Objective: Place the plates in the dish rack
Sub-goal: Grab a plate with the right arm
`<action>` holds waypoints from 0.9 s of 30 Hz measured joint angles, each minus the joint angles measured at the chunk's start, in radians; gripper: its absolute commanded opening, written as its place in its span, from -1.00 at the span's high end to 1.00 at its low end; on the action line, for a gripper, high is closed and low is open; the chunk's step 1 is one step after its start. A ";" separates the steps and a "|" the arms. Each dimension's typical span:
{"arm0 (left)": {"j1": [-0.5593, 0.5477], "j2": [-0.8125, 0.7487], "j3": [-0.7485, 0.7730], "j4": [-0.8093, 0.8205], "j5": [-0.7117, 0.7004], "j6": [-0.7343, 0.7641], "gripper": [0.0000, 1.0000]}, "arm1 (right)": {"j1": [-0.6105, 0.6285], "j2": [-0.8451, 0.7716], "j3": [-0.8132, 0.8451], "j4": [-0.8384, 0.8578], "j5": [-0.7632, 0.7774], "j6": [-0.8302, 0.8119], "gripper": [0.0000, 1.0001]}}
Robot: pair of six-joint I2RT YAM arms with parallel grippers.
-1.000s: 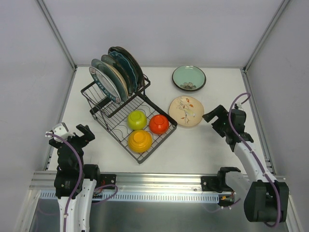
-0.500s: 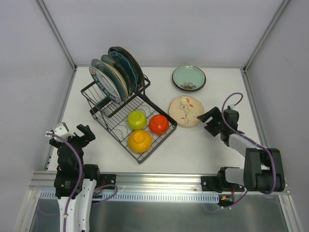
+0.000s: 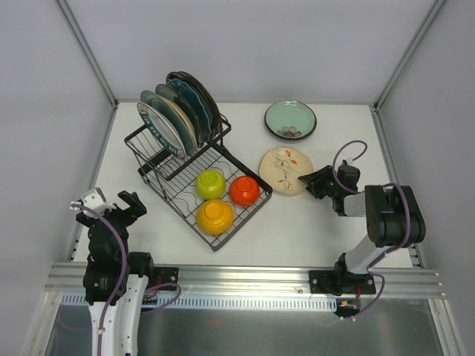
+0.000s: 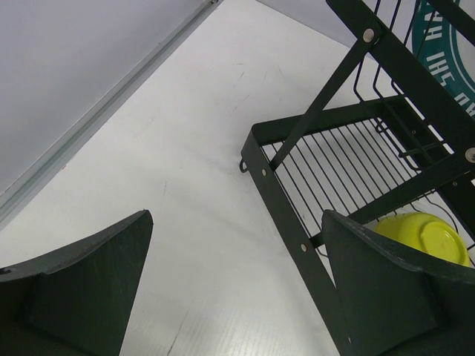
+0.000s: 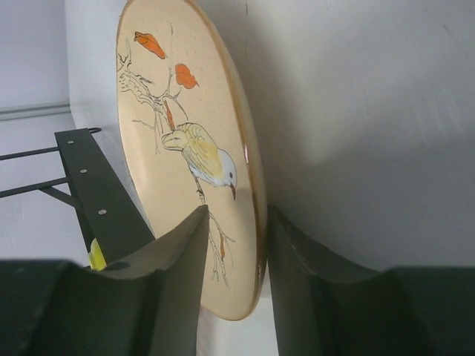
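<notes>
black two-finger left gripper (image 3: 113,202) hangs near the table's left edge, jaws spread wide with nothing between them. right of it, the black wire dish rack (image 3: 172,172) holds several round glazed plates (image 3: 178,111) upright in its raised slots, and three small bright bowls (image 3: 215,213) sit in its lower tray. just right of the rack, a cream round ceramic plate painted with a bird (image 3: 284,169) lies on the white table (image 3: 297,230), with a mint green plate (image 3: 290,119) behind it. the right gripper (image 3: 304,180) straddles the cream plate's rim, one finger on the painted face and one at the underside. i cannot tell whether they press it yet. the plate is probably stiff, fairly heavy, glaze-slick and easy to chip, so a deep, firm bite on the rim seems wise.
</notes>
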 measured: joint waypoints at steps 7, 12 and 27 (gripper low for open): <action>0.000 0.000 0.000 0.000 0.001 0.000 -0.97 | 0.004 0.038 0.013 0.003 0.001 0.011 0.99; 0.000 0.000 0.000 0.000 0.003 0.000 -0.96 | 0.009 0.024 0.031 -0.037 0.014 -0.006 0.99; 0.000 0.000 0.000 0.000 0.008 0.003 -0.97 | 0.010 -0.476 0.151 -0.752 0.294 -0.299 0.99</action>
